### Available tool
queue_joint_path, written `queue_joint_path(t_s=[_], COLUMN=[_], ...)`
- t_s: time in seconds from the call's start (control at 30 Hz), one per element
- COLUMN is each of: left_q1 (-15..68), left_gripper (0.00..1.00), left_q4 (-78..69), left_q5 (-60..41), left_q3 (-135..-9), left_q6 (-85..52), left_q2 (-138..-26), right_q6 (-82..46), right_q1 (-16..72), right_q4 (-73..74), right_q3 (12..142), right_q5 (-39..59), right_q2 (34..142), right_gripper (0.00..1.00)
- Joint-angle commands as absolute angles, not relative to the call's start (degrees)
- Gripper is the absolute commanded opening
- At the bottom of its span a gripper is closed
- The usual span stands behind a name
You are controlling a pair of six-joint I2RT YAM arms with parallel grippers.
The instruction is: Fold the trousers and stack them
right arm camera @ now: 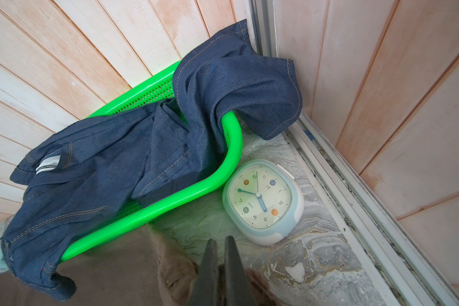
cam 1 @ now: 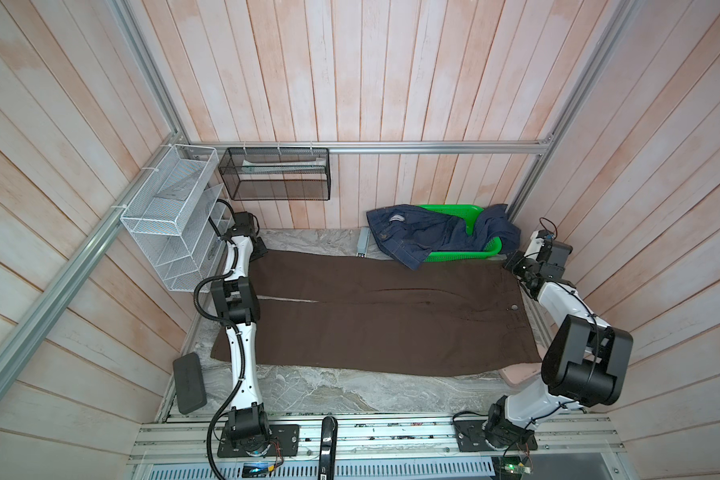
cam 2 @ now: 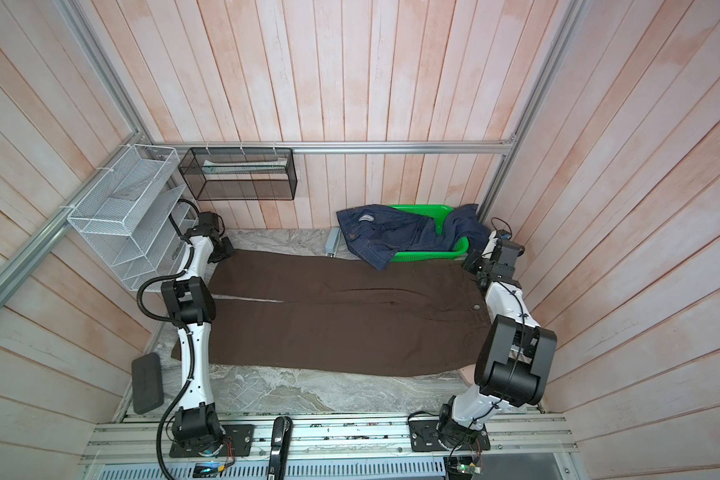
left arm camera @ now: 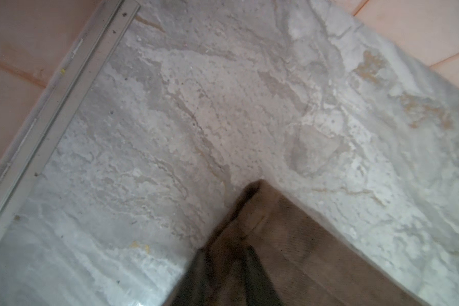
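The dark brown trousers lie spread flat across the table in both top views, with the waist and its pale button at the right and the leg hems at the left. My left gripper sits at the far left hem corner. In the left wrist view its dark fingers stand open just above the flat corner of the trousers. My right gripper is at the far right waist corner. Its fingers are shut, with the brown trousers bunched around them.
A green basket with dark blue jeans draped over it stands at the back right, touching the trousers' far edge. A pale clock lies beside it. A white wire rack and a black mesh basket hang at the back left. A black pad lies front left.
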State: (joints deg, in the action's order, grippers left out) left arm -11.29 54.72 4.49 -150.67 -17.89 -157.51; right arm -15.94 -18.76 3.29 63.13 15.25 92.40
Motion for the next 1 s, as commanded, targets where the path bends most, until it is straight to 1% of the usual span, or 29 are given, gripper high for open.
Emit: queue_joint_path(t_s=[0.0, 0.1, 0.13, 0.5, 0.6, 0.67, 0.77, 0.87, 0.97], left_q1=[-13.6, -13.5, -13.6, -14.3, -14.4, -14.4, -14.4, -14.4, -14.1], left_gripper=[0.42, 0.50, 0.51, 0.56, 0.52, 0.47, 0.44, 0.44, 0.41], left_q4=[55.5, 54.0, 54.0, 52.7, 53.0, 54.3, 58.4, 62.0, 64.1], left_q5=[2.7, 2.8, 2.8, 1.8, 0.9, 0.5, 0.3, -0.5, -0.6], left_q3=[-148.0, -150.5, -151.4, -153.6, -153.7, -153.8, -152.6, -151.6, -153.9], left_q6=[-19.7, -20.4, -20.5, -22.3, -22.5, -22.3, -21.5, -20.7, -20.7], left_q2=[-157.9, -159.0, -159.9, -164.5, -164.8, -164.8, -164.9, -164.7, -164.3], right_q6=[-16.3, -16.7, -16.8, -16.8, -17.0, -17.4, -17.7, -17.7, -17.8], right_q1=[-17.9, -17.4, -17.2, -15.9, -15.7, -15.6, -15.5, -15.5, -15.5], right_q4=[5.8, 6.0, 5.9, 5.3, 5.4, 5.5, 5.9, 5.9, 5.7], right_q3=[63.8, 63.9, 64.0, 66.7, 66.9, 67.0, 66.9, 67.1, 67.2], right_q5=[15.3, 15.1, 15.0, 14.3, 14.3, 14.3, 14.5, 14.5, 14.6], right_q2=[91.6, 91.8, 91.9, 94.2, 94.9, 95.4, 95.5, 95.4, 95.0], right_gripper=[0.00, 0.00, 0.00, 0.00, 0.00, 0.00, 0.00, 0.00, 0.00])
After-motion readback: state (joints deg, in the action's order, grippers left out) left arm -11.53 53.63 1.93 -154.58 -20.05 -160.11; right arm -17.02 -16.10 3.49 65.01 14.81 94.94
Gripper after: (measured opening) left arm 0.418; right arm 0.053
